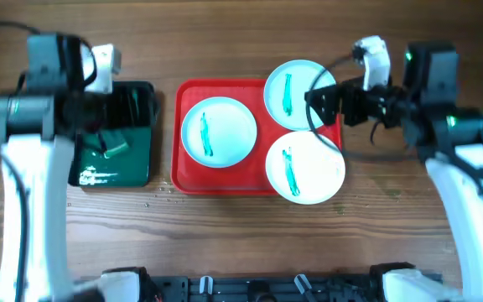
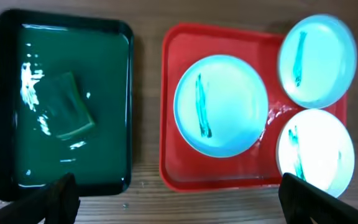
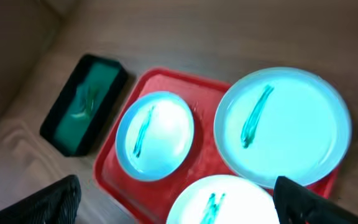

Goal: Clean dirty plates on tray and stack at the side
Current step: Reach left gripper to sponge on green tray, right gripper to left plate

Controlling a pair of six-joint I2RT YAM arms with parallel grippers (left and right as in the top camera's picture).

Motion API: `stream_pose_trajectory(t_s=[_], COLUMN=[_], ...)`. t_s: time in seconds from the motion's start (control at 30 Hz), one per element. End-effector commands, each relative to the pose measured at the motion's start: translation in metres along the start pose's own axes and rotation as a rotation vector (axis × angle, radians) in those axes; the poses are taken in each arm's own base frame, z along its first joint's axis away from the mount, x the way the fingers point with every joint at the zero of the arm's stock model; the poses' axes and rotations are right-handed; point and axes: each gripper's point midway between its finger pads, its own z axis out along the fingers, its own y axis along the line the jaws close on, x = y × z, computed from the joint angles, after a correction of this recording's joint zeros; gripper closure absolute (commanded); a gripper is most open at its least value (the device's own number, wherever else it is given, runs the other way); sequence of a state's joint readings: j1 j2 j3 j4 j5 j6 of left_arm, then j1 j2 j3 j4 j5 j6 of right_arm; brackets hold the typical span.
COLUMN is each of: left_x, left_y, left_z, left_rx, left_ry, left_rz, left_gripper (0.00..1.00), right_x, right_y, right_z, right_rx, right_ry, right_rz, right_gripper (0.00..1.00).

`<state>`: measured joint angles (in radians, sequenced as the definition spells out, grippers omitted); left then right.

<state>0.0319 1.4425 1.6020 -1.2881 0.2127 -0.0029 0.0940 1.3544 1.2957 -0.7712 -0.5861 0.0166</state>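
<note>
Left gripper above green tray | left gripper, right gripper: jaws apart | centre on sponge (looks wet) before closing.

Everything here sits on a wooden table of warm brown boards, the grain running from 9 o'clock to 3 o'clock with darker streaks through it. Light falls from above, bright and fairly even, leaving only soft shadows on the wood. In the right wrist view a paler brown surface fills the 10 o'clock corner; wall or floor, I cannot tell.
</note>
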Motion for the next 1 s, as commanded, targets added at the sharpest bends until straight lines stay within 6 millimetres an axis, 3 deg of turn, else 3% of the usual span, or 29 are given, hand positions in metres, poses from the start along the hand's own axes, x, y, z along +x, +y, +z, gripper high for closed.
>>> stream_pose_trajectory(t_s=[0.0, 0.1, 0.2, 0.3, 0.43, 0.57, 0.77, 0.87, 0.97], left_x=[-0.003, -0.004, -0.003, -0.014, -0.015, -0.016, -0.017, -0.017, -0.017], left_y=[-0.015, -0.019, -0.017, -0.015, 0.032, 0.051, 0.059, 0.067, 0.074], left_z=[0.026, 0.044, 0.052, 0.055, 0.055, 0.052, 0.050, 0.048, 0.047], left_rx=[0.111, 0.155, 0.153, 0.138, -0.145, -0.254, -0.278, -0.286, -0.293], left_ry=[0.095, 0.142, 0.166, 0.124, 0.090, 0.065, 0.058, 0.054, 0.053], left_rz=[-0.032, -0.047, -0.054, -0.068, -0.271, -0.307, -0.318, -0.340, -0.357], left_gripper=[0.00, 0.00, 0.00, 0.00, 0.00, 0.00, 0.00, 0.00, 0.01], right_x=[0.002, 0.011, 0.020, 0.040, 0.066, 0.085, 0.108, 0.122, 0.121], right_y=[0.000, -0.013, -0.017, -0.016, -0.003, -0.003, -0.025, -0.030, -0.029], right_z=[0.022, 0.044, 0.070, 0.113, 0.159, 0.202, 0.236, 0.246, 0.249], right_rx=[-0.080, -0.074, -0.057, 0.090, 0.178, 0.239, 0.318, 0.327, 0.325], right_ry=[0.064, 0.118, 0.167, 0.234, 0.323, 0.395, 0.442, 0.478, 0.467], right_rz=[0.038, 0.192, 0.201, 0.218, 0.188, 0.144, 0.121, 0.126, 0.132], right_gripper=[0.00, 0.00, 0.14, 0.27, 0.43, 0.50, 0.54, 0.64, 0.73])
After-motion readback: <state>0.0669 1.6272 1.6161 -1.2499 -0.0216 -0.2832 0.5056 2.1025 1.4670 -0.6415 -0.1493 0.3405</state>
